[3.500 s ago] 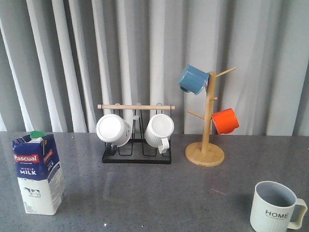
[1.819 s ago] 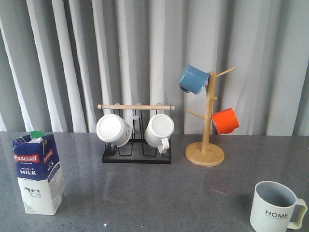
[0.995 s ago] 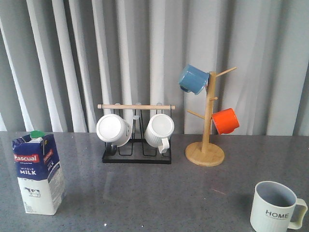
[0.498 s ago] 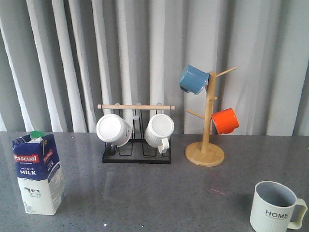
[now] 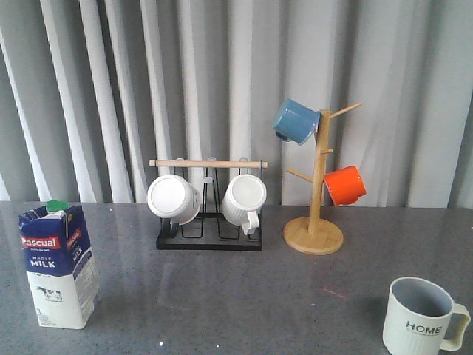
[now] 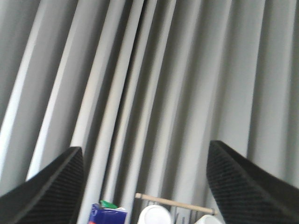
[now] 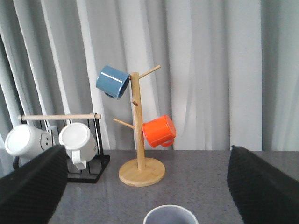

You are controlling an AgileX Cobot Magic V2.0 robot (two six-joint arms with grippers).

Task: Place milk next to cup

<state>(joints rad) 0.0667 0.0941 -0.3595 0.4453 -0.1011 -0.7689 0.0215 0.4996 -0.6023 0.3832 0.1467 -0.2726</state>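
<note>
Grey speckled table [image 5: 236, 296], pleated grey curtain [image 5: 222, 74] behind

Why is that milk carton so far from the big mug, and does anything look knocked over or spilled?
Nothing stands out. The milk carton stands upright at the table's left, the HOME mug upright at the right, simply not yet brought together. No spill shows.

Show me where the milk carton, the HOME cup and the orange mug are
milk carton [image 5: 58, 270]: front view, on its blue front face below the red label.
HOME cup [image 5: 416, 325]: front view, on its ribbed side by the lettering.
orange mug [image 5: 344, 185]: front view, on its side wall.
</note>
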